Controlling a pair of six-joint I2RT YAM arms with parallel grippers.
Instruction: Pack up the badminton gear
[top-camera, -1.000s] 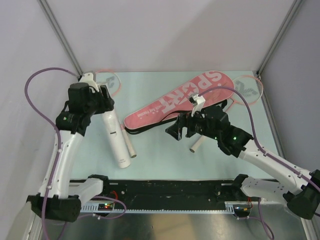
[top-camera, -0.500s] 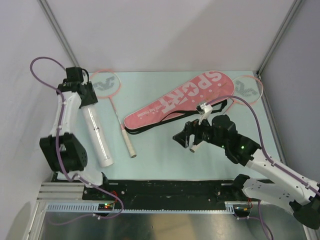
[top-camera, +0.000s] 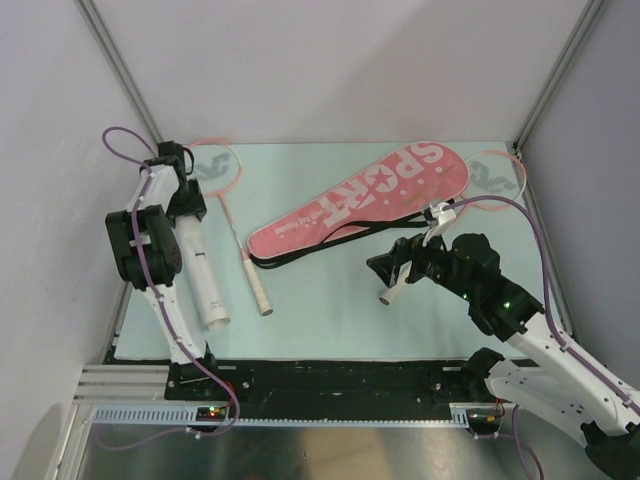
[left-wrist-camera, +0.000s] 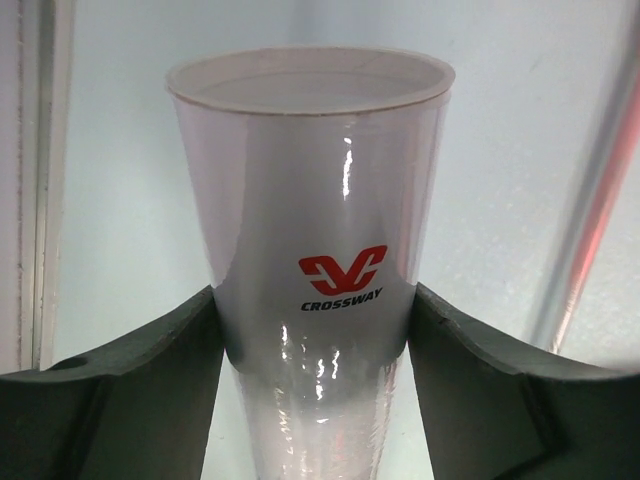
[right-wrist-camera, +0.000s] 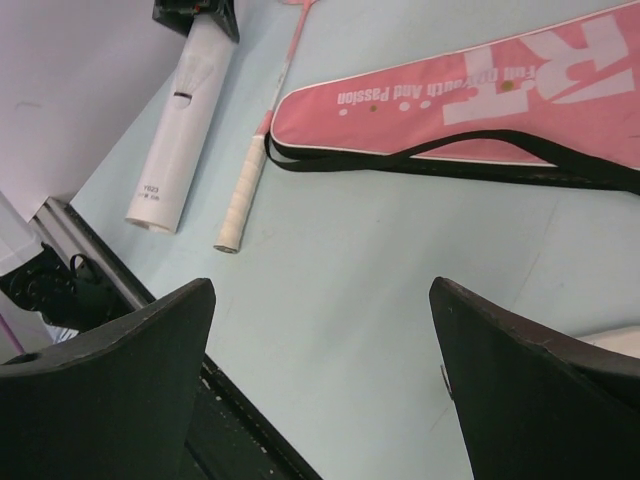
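The long white tube (top-camera: 203, 270) lies along the left side of the table, its open end toward me. My left gripper (top-camera: 186, 200) is shut on its far end. In the left wrist view both fingers (left-wrist-camera: 180, 340) press the sides of the tube (left-wrist-camera: 310, 190). One pink-framed racket (top-camera: 238, 235) lies just right of the tube. The pink "SPORT" bag (top-camera: 370, 195) with its black strap lies diagonally at the centre. My right gripper (top-camera: 392, 268) is open and empty above the table, over the white handle (top-camera: 388, 294) of the second racket (top-camera: 495, 175). The shuttlecock is not in view.
Metal posts and grey walls close in the table on the left, right and back. A black rail (top-camera: 340, 375) runs along the near edge. The right wrist view shows the tube (right-wrist-camera: 185, 130), a racket handle (right-wrist-camera: 243, 195), the bag (right-wrist-camera: 460, 100) and bare table between the fingers.
The left arm came down to the left, carrying the tube with it toward the table's left side. The right arm drew back to the right, its gripper still open.
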